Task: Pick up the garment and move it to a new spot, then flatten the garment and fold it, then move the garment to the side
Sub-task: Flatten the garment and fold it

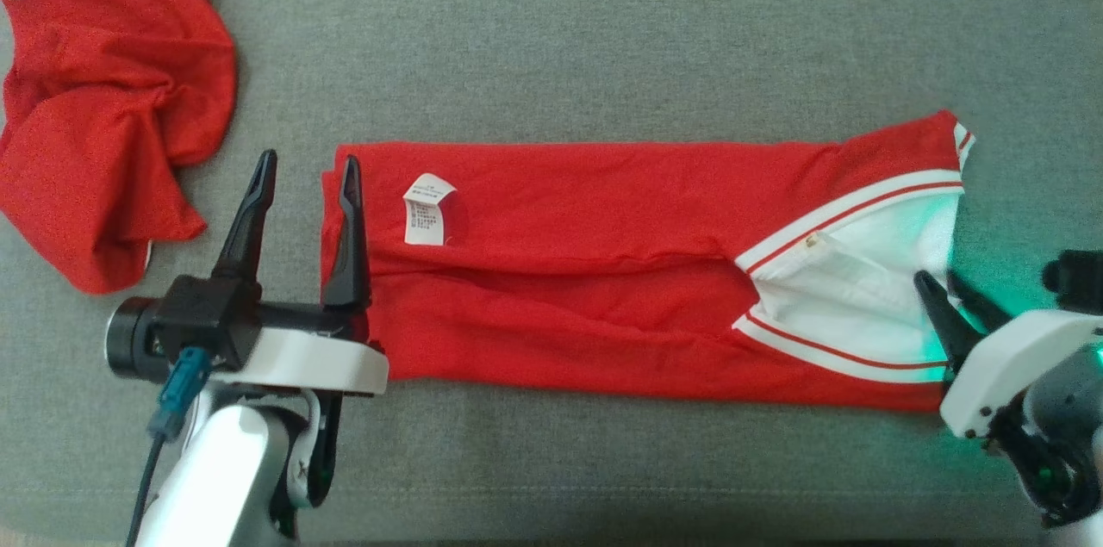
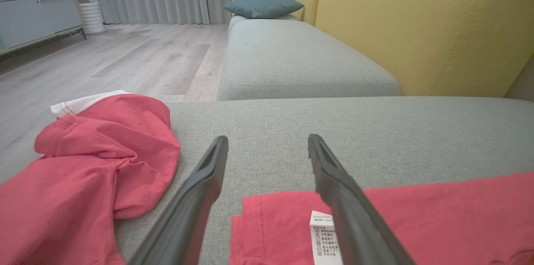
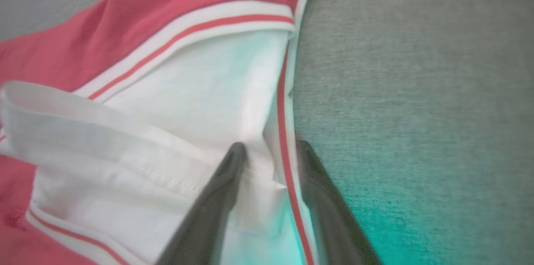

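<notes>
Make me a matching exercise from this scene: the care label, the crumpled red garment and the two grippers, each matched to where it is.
1 care label
2 crumpled garment
3 left gripper
4 right gripper

A fingers either side of the white collar edge
B heaped at the head view's left
C open at the folded garment hem end
D lying on the folded garment's red cloth

Pairs: 1-D, 2-B, 3-C, 4-A

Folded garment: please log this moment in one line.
garment: folded strip, flat | left gripper: open, at hem | right gripper: fingers astride collar edge
</notes>
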{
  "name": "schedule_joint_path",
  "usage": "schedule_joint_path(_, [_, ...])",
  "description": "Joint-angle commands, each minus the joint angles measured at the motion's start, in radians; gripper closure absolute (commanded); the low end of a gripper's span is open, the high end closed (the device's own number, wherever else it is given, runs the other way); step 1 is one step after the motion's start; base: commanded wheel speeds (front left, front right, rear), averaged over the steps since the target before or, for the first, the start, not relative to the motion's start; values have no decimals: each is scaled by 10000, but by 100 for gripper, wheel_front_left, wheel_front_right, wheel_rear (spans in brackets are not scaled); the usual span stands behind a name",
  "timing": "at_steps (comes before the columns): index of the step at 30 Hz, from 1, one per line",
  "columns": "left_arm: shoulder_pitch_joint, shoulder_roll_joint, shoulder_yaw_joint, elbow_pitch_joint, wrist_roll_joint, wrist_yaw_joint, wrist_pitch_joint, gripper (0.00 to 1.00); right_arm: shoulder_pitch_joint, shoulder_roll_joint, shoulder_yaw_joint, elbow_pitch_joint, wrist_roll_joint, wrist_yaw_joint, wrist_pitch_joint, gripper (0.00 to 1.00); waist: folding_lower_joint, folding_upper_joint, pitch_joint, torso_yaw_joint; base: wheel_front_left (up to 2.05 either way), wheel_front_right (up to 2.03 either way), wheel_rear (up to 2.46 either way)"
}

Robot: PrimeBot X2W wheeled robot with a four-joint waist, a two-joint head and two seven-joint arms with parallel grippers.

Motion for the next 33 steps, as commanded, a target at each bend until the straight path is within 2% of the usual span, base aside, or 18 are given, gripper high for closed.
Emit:
schedule_joint_path(1, [-323, 100, 382, -263, 88, -19, -96, 0, 45, -203, 428, -110, 159, -6, 284, 100, 0, -1, -37, -4, 0, 0, 0])
schedule_joint_path(5, [-242, 43, 354, -189, 94, -48, -112, 0, 42, -455, 321, -322, 532, -6, 302, 100, 0, -1, -235, -30, 0, 0, 0])
schedule_joint_path(16, [67, 8, 335, -131, 68, -72, -128, 0, 757, -1318, -1576, -321, 750, -6, 299, 100, 0, -1, -876, -98, 0, 0, 0])
schedule_joint_path(21, [164, -17, 328, -104, 2, -106, -130, 0, 788, -1716, -1412, -998, 481, -6, 265, 100, 0, -1, -1122, -123, 0, 0, 0])
schedule_joint_path(28, [364, -111, 214, -44, -149, -193, -132, 0, -128, -2109, 1115, -3441, -468, -6, 792, 100, 0, -1, -1587, -84, 0, 0, 0])
schedule_joint_path(30, [381, -122, 165, -47, -157, -202, -121, 0, -566, -1998, 2142, -3743, -519, -6, 786, 100, 0, -1, -1665, -72, 0, 0, 0])
schedule_joint_path(33, [374, -124, 94, -50, -169, -227, -74, 0, -1238, -1469, 3730, -3644, -246, -6, 585, 100, 0, -1, -1736, -28, 0, 0, 0])
